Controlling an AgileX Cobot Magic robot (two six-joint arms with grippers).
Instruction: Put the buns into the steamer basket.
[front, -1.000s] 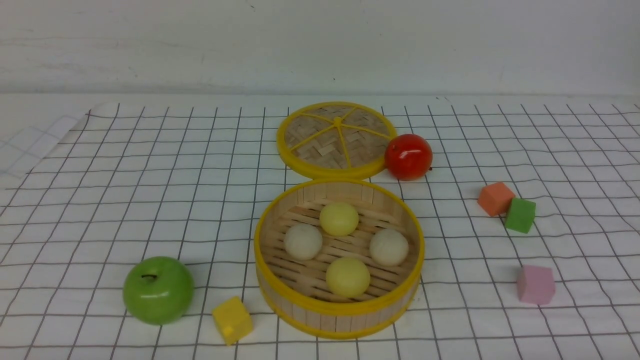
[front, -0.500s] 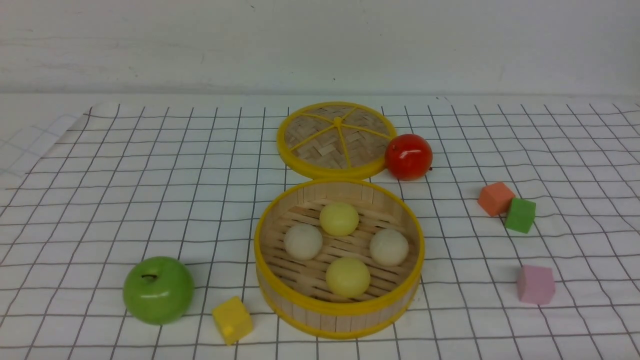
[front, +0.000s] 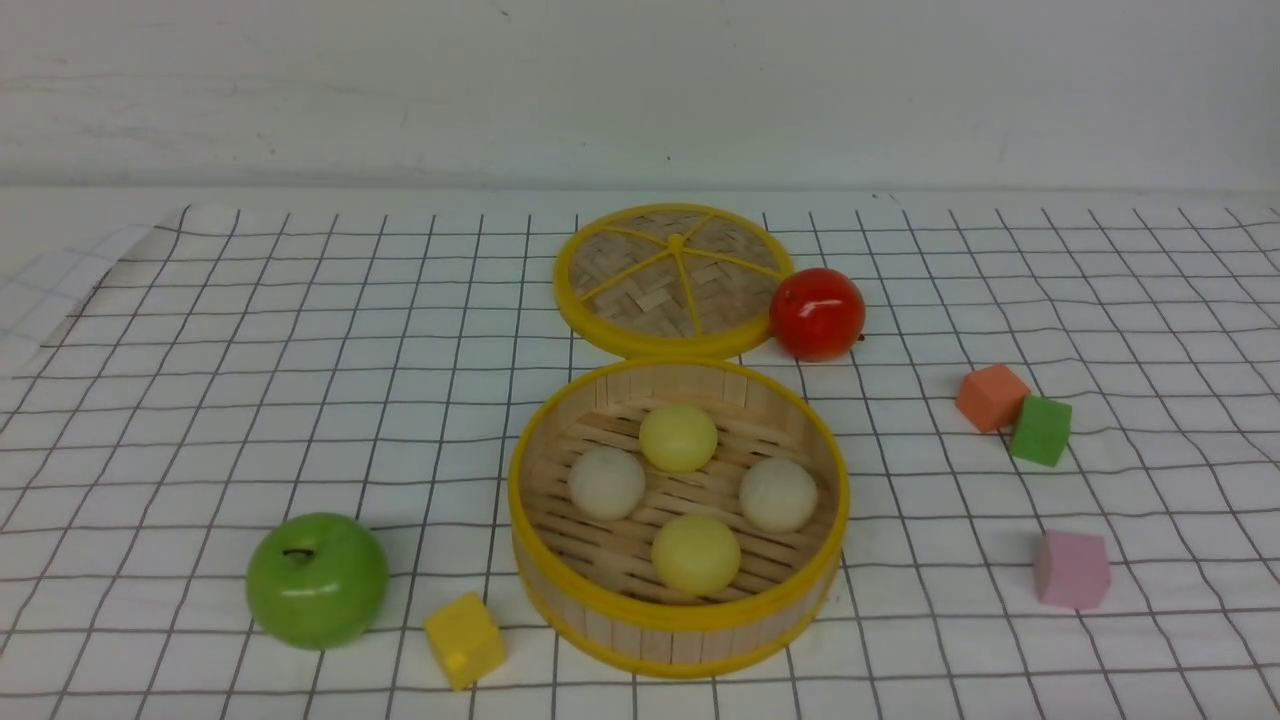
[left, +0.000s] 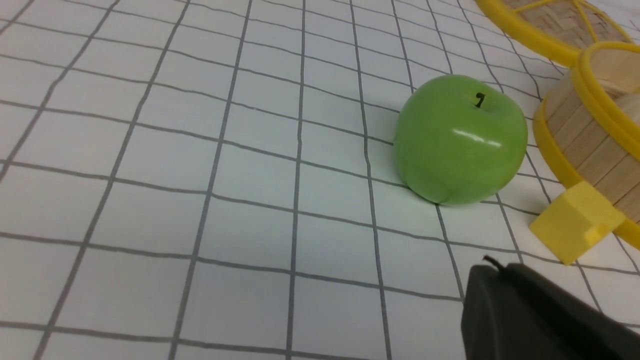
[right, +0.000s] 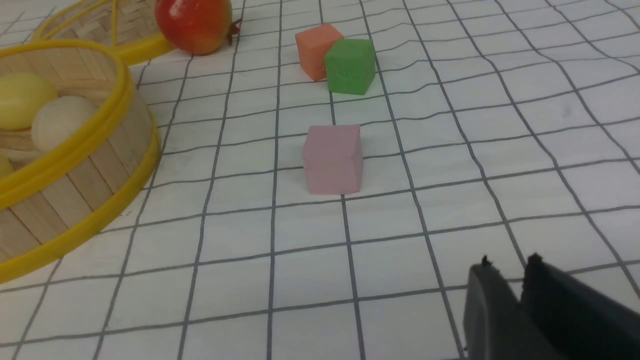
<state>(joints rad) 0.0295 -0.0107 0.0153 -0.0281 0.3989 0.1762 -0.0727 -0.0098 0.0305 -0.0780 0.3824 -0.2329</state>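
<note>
All four buns (front: 679, 438) in steamer basket (front: 678, 615), left gripper (left: 492, 264) closed and holding nothing, right gripper (right: 509, 262) slightly open and holding nothing, both over the grid-lined table (front: 940, 620), apart from the basket.

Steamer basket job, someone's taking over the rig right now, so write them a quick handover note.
Left gripper: shut, holding nothing.
Right gripper: fingertips slightly apart, nothing between them.
Steamer basket: mid-table, nearer than the woven lid.
Done: all four buns are inside, two yellow and two off-white.
Left: no bun remains to load; the lid is off, and the task doesn't mention it.
</note>
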